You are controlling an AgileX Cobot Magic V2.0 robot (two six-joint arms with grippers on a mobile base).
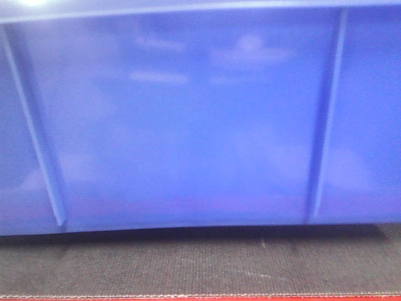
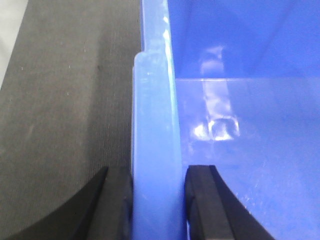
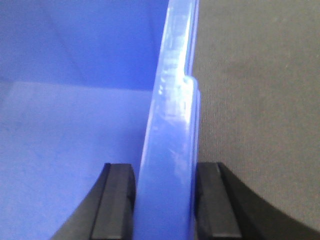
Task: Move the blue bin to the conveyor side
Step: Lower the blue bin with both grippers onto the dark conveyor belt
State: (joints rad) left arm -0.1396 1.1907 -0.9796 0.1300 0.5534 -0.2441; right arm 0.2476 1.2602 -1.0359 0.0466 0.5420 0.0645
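Blue bin (image 1: 188, 125) held just above the conveyor side (image 1: 200, 263), its wall filling the front view; left tool (image 2: 156, 200) and right tool (image 3: 165, 200) each clamped on a side rim; plastic looks stiff, glossy, probably slippery; rims suit gripping.

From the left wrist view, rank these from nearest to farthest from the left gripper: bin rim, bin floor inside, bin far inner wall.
1. Bin rim: clamped between the left gripper pads.
2. Bin floor: right of the rim, below it.
3. Far inner wall: top of view, beyond the floor.

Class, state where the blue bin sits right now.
The blue bin fills the front view, held just above the dark mesh belt, each side rim clamped by a tool.
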